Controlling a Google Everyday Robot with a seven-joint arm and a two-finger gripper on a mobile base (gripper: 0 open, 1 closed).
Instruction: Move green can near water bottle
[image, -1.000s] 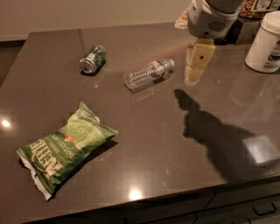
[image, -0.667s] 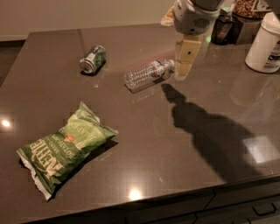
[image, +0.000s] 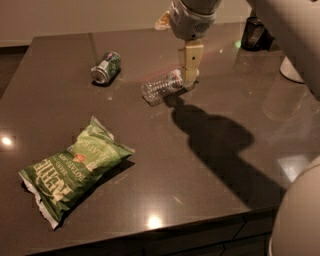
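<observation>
Green can (image: 106, 67) lies on its side on the far left part of the bench (image: 200, 200), its silver end turned towards the near left and a dark shadow under it. I note it is untouched and well apart from the hand. The water bottle (image: 162, 86) also lies on its side, near the middle of the far half of the bench, to the right of the can with bare surface between the two. The hand (image: 190, 80) hangs down from the far edge of the scene, its cream-coloured tip at the right end of the bottle; I cannot tell whether it touches the bottle, and I cannot tell whether it stands wide or narrow. Its shadow (image: 215, 140) falls across the bench to the near right of the bottle. A green chip bag (image: 75, 167) lies flat at the near left, well apart from both can and bottle. A dark object (image: 255, 32) stands at the far right edge, partly hidden behind the arm.
</observation>
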